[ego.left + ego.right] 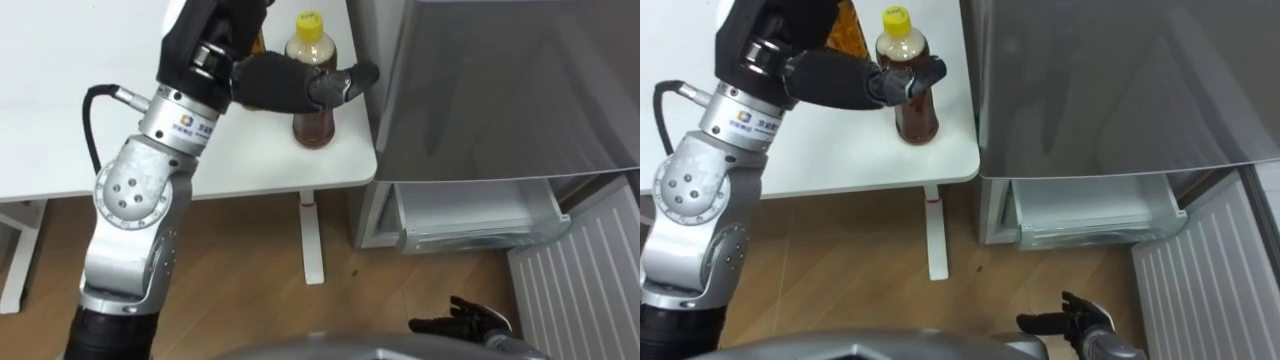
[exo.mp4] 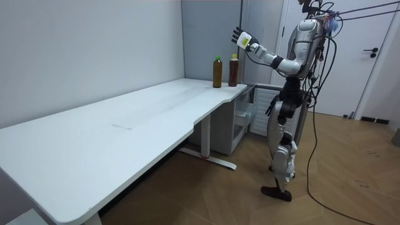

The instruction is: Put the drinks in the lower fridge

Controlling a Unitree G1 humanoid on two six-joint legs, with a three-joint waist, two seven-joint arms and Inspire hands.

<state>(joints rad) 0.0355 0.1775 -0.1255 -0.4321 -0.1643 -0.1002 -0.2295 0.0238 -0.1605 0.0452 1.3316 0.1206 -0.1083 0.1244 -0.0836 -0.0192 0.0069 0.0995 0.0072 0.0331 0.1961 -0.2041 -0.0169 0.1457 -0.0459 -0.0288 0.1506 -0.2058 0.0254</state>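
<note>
Bottle (image 1: 318,125) with a yellow cap (image 1: 308,20), full so probably heavy and smooth, stands at the table (image 1: 60,80) corner beside the fridge (image 1: 500,90), left hand (image 1: 285,82) outstretched above it, holding nothing; a mid-body grasp looks surest.

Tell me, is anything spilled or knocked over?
No, nothing looks wrong. The yellow-capped bottle and the green-capped bottle stand upright on the white table, with nothing spilled. The lower fridge compartment is open.

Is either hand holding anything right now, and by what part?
Nothing. The left hand is open above the yellow-capped bottle, not around it; the right hand is open and empty.
</note>
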